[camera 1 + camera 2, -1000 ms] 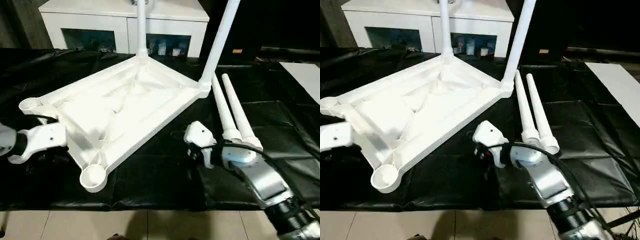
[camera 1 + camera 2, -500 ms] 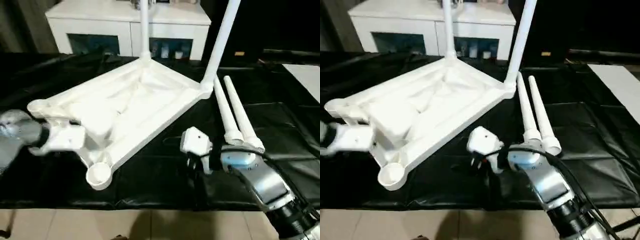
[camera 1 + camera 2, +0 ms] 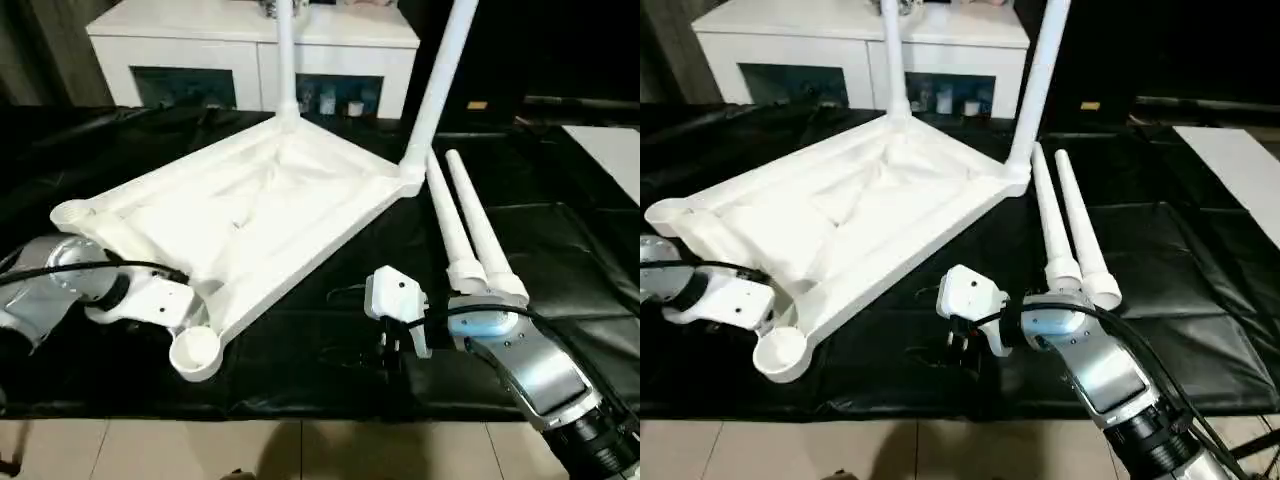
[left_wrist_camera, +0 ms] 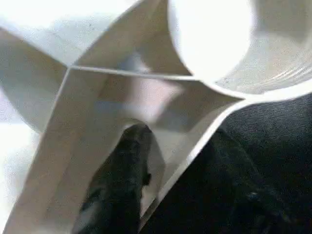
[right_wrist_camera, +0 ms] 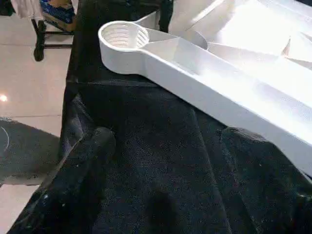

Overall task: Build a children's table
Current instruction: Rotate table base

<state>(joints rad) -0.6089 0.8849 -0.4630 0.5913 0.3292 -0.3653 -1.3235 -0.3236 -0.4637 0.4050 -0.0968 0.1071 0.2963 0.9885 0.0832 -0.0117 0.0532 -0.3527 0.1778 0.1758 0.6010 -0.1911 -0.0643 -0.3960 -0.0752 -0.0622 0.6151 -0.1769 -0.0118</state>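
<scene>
The children's table's white tabletop lies ribbed side up on a black cloth. Two legs stand upright in its far corner sockets. Two loose legs lie side by side to its right. My left gripper is at the near-left rim beside the empty near socket. In the left wrist view one black finger sits inside the rim wall and the other outside, shut on it. My right gripper hovers low over the cloth, open, its fingers wide apart and nothing between them.
A white cabinet with glass doors stands behind the work. A flat white board lies at the far right. The black cloth ends at the tiled floor near me. Another empty socket is at the left corner.
My left gripper has slid along the near-left rim toward the near corner socket and now clasps the rim. The right gripper moved slightly sideways and stayed open. The camera shifted a little.
</scene>
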